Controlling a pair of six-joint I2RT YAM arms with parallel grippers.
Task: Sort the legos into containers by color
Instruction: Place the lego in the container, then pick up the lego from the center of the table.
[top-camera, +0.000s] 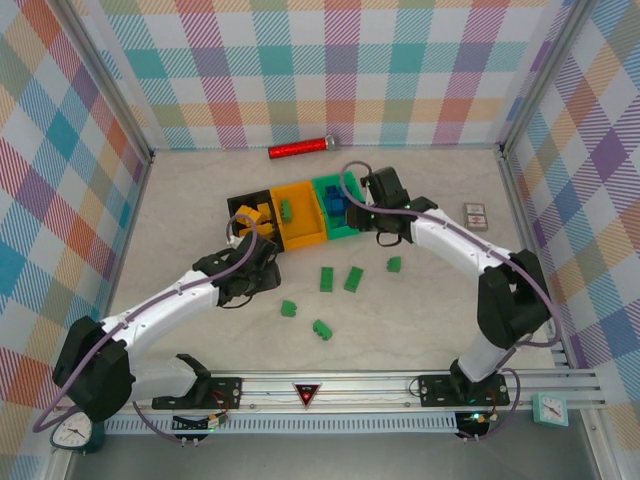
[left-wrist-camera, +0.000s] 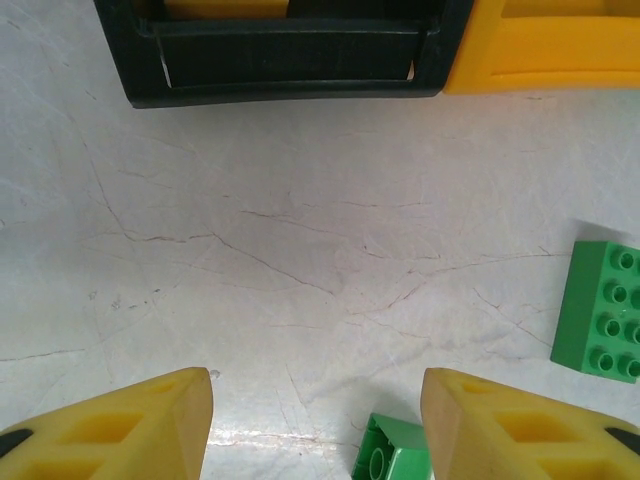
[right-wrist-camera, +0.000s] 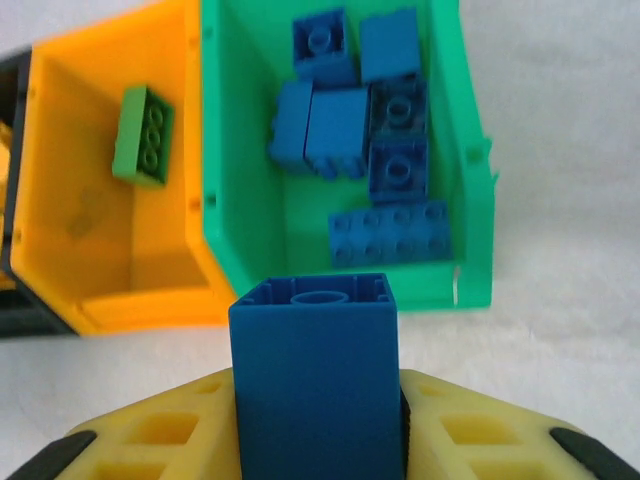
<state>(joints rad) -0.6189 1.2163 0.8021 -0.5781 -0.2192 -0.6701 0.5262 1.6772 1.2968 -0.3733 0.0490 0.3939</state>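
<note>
One blue brick (right-wrist-camera: 315, 370), likely light, stiff and slippery, clenched by its flat sides in the right fingers (right-wrist-camera: 470, 430) just beside the green bin (right-wrist-camera: 470, 200). In that bin about seven blue bricks (right-wrist-camera: 390, 235), one green brick (right-wrist-camera: 142, 135) in the yellow-orange bin (right-wrist-camera: 100, 240), five green bricks (top-camera: 327, 279) loose on the counter (top-camera: 180, 220). Left fingers (left-wrist-camera: 130, 430) released, empty, near the black bin (left-wrist-camera: 280, 60).

No legible text or numbers recorded; red triangular mark (top-camera: 304, 394) noted on front rail (top-camera: 370, 384); print on white card box (top-camera: 476, 215) unreadable.
</note>
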